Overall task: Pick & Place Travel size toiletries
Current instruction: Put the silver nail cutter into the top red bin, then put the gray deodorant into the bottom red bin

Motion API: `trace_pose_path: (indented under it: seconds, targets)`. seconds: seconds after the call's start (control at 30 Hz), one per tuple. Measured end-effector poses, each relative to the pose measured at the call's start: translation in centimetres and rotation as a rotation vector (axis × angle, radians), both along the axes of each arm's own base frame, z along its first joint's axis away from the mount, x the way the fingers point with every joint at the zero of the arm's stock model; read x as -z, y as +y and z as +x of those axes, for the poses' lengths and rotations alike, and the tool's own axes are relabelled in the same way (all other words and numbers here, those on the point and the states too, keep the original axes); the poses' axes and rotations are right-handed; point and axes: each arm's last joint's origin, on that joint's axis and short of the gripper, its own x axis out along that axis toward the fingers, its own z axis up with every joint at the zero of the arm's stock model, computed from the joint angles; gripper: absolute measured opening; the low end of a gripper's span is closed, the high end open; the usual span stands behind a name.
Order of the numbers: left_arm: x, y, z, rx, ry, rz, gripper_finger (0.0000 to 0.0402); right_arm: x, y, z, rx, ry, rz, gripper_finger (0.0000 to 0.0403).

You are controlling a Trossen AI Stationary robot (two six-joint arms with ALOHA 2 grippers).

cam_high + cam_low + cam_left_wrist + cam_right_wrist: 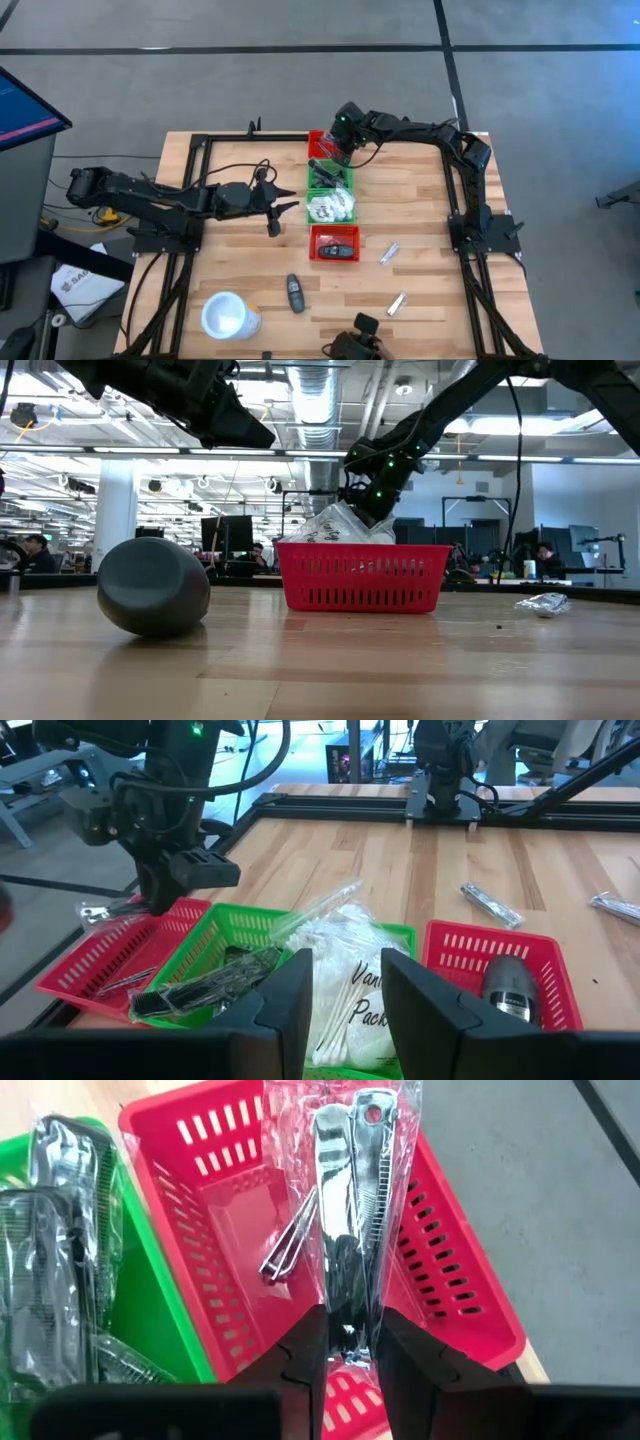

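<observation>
My right gripper [345, 1345] hangs over the far red bin [440, 1270] at the far end of the row of bins, shut on a clear packet of silver-grey tools [350, 1210]. A loose silver tool [285, 1250] lies on that bin's floor. My left gripper [345, 1005] hovers open and holds nothing, left of the green bin [329, 207] that holds a white packet [350, 970]. Dark packets [200, 985] lie in the other green bin [330, 176]. A black oblong piece [295, 293] lies on the table, and another [505, 985] lies in the near red bin [335, 243]. My right gripper pinches the clear packet's near end [347, 1320] between its two fingers. The fingers slant steeply down from above and lie along the packet. The packet sticks out ahead of the fingertips, lifted clear above the far red bin's floor.
A white round cup [230, 315] lies near the table's front left. Two slim silver packets [390, 253] [398, 303] lie on the bare wood right of the bins. A black frame [200, 150] runs around the table, with each arm's base at a side.
</observation>
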Motion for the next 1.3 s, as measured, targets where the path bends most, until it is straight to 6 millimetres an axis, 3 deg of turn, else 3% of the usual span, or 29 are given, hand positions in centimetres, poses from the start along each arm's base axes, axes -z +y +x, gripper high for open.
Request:
trace_pose_path:
  seconds: [0.33, 0.63, 0.8, 1.07, 1.3]
  targets:
    - [0.0, 0.0, 0.0, 0.000, 0.001, -0.001, 0.0114, -0.1, -0.1, 0.0, -0.004, -0.009, -0.011, 0.0076]
    - [0.0, 0.0, 0.0, 0.002, 0.003, -0.004, 0.0114, -0.3, -0.2, 0.2, -0.004, -0.029, -0.028, 0.0161]
    - [0.2, -0.5, 0.0, 0.164, 0.026, -0.047, 0.0114, -0.5, -0.1, 0.4, -0.007, -0.048, -0.040, 0.0188]
    - [1.2, -1.3, -0.1, 0.448, 0.119, -0.120, 0.0114, -3.4, 2.2, 0.9, -0.054, -0.104, -0.066, 0.0198]
    - [3.9, -2.3, 1.0, 0.632, 0.246, -0.162, 0.0114, -6.2, 5.6, 1.4, -0.130, -0.142, -0.083, 0.0188]
